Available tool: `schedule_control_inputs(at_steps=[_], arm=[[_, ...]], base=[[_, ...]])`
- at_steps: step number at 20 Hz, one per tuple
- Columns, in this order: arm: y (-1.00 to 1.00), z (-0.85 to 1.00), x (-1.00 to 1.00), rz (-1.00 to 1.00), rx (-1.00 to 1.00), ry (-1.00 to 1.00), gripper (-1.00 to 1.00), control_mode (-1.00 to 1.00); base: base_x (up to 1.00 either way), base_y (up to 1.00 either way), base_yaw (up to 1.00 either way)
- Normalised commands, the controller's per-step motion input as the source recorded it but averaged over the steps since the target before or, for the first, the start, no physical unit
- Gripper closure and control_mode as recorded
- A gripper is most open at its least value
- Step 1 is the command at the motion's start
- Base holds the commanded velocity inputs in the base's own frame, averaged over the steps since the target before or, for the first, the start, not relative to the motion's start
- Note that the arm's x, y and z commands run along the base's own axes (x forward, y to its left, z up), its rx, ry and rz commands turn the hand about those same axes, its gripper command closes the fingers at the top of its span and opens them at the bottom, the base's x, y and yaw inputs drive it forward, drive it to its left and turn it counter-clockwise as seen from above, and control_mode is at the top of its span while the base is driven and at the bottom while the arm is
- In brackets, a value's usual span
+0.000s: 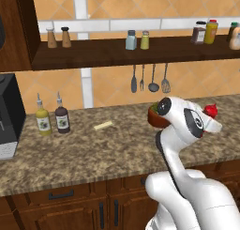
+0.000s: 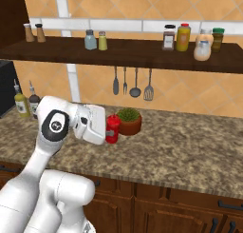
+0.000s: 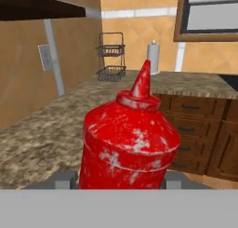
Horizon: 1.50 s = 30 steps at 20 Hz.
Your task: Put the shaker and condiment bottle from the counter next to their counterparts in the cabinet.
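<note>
The all-red condiment bottle [image 3: 128, 143] stands upright between my fingers, very close in the hand view. My gripper [image 2: 108, 130] reaches sideways and is shut on the bottle [image 2: 113, 128], low over the counter and beside a potted plant. From the left base view only the red cap [image 1: 211, 111] peeks out behind my arm. The pale blue-grey shaker [image 1: 131, 40] stands on the cabinet shelf board [image 1: 93, 54], next to the yellow-green shaker [image 1: 145, 40]. Further right on the shelf are the dark brown bottle [image 2: 169, 37] and the orange bottle [image 2: 183, 37].
A potted plant [image 2: 129, 121] sits right behind the bottle. Kitchen utensils [image 2: 133, 82] hang under the shelf. A yellow bottle [image 1: 42, 118] and a dark spouted bottle [image 1: 62, 117] stand at the counter's left by a black appliance [image 1: 9, 116]. Two brown shakers [image 1: 58, 37] occupy the shelf's left end.
</note>
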Motion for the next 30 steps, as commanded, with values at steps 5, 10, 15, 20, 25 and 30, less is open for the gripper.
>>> schedule_control_inputs(at_steps=[5,10,15,20,25,30], arm=[[-0.09,0.59,-0.57,0.0,0.03,-0.11,1.0,-1.0],[-0.11,0.65,-0.61,0.0,0.03,-0.1,1.0,-1.0],[0.0,0.83,-0.24,0.0,0.01,-0.01,1.0,-1.0],[0.0,0.7,0.0,0.0,0.0,0.0,1.0,-1.0],[-0.01,0.67,0.0,-0.02,-0.01,0.0,1.0,-1.0],[-0.01,0.3,0.0,0.0,0.0,0.05,1.0,-1.0]], base=[[0.0,0.0,0.0],[0.0,0.0,0.0],[0.0,0.0,0.0],[0.0,0.0,0.0],[0.0,0.0,0.0],[0.0,0.0,0.0]])
